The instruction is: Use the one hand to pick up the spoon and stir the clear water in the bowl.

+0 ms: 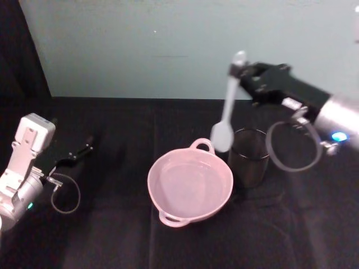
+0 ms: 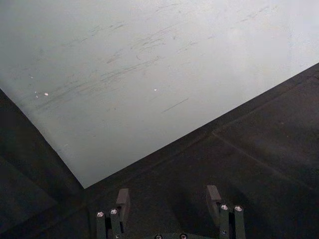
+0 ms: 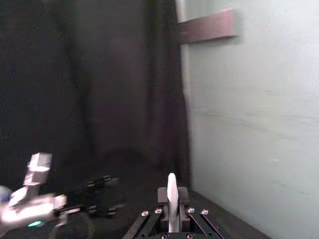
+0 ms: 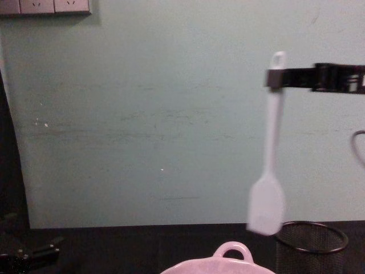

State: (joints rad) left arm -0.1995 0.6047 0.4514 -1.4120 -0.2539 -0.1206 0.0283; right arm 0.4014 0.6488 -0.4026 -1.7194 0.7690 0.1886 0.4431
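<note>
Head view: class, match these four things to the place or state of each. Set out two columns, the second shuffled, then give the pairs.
1 spoon
2 bowl
3 mesh cup
4 left gripper

A far left, open, holding nothing
B pink, in the middle
C in the air, head down, held by the right gripper
D black, just right of the bowl

Pairs: 1-C, 2-B, 3-D, 4-A
</note>
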